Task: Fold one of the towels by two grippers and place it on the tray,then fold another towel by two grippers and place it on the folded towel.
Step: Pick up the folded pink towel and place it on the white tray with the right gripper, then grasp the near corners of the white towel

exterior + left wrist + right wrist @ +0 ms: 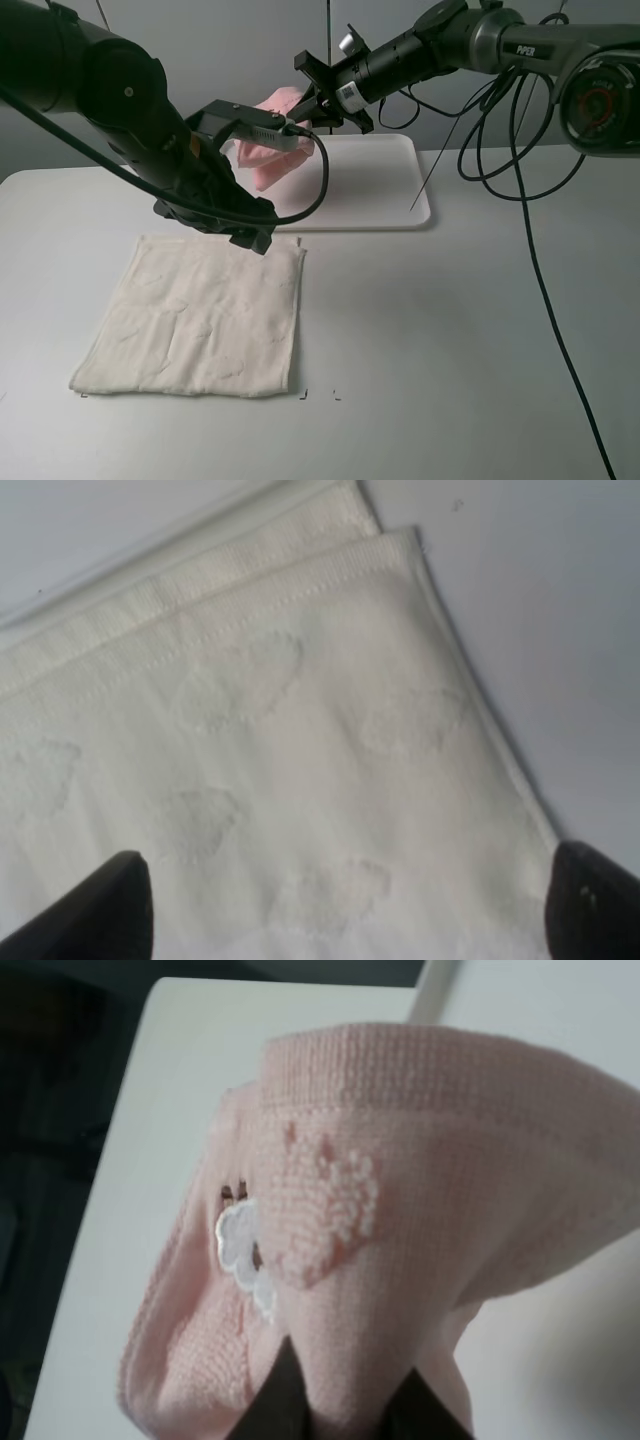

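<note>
The white table carries the cream-white towel, lying flat and doubled over on its near left part, and the tray at the far middle, almost touching that towel. The pale pink towel is not down yet: it hangs bunched over the tray's left end, pinched in the nearly shut jaws of the right gripper. The left gripper hovers with jaws wide over the cream towel's far right corner, gripping nothing. The step in hand looks like the placing of the first towel. Next, the right arm probably needs to lower the pink bundle onto the tray and let go so that it settles flat inside the rim.
</note>
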### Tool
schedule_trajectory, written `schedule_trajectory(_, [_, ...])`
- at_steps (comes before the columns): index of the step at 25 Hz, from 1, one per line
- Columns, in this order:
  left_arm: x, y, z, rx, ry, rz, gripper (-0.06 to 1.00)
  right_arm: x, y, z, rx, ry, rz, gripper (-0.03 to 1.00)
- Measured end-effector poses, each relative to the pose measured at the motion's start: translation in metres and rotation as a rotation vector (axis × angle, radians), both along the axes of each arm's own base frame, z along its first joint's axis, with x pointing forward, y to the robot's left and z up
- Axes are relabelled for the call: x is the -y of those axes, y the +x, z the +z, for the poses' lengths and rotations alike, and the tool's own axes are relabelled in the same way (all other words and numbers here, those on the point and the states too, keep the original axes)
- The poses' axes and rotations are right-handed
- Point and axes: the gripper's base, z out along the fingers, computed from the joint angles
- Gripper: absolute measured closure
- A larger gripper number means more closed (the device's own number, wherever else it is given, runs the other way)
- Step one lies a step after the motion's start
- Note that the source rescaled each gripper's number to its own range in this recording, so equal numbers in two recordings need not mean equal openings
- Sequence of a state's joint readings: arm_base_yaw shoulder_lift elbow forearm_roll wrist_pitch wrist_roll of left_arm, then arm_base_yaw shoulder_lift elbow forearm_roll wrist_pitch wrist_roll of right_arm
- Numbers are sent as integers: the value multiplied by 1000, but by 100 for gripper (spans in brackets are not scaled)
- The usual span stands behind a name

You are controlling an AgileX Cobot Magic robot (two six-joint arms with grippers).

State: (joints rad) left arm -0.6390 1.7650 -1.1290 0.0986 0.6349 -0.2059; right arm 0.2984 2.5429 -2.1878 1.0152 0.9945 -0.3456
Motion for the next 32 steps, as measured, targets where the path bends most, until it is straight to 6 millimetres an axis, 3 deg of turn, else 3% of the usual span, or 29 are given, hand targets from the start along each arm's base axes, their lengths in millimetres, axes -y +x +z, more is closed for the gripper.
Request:
schedule_trajectory(5, [0, 0, 0, 1, 1, -3, -5, 8, 7, -35, 28, -149, -28, 90])
schedule_trajectory(10, [0, 0, 0, 1, 9, -18, -5, 14, 9, -41, 30, -234, -60, 86])
schedule_trajectory(12, [0, 0, 0, 2, 9, -20, -5, 14, 9, -42, 25, -236, -65, 72])
schedule_trajectory(16, [0, 0, 0, 2, 10, -22, -5, 15, 9, -42, 23, -246, -59, 18])
schedule_trajectory(17, [0, 0, 0, 2, 10, -22, -5, 15, 8, -43, 22, -255, -52, 6])
schedule_trajectory(18, [0, 0, 0, 2, 10, -22, -5, 16, 8, -41, 32, -272, -45, 1])
schedule_trajectory(21, [0, 0, 0, 2, 10, -22, -5, 23, 7, -26, 87, -357, -19, -2])
schedule_trajectory(27, [0, 0, 0, 2, 10, -22, -5, 45, 0, 26, 187, -613, 17, -2])
schedule_trajectory(32, [-2, -2, 1, -15, 28, -25, -5, 57, -10, 65, 234, -717, 39, -2])
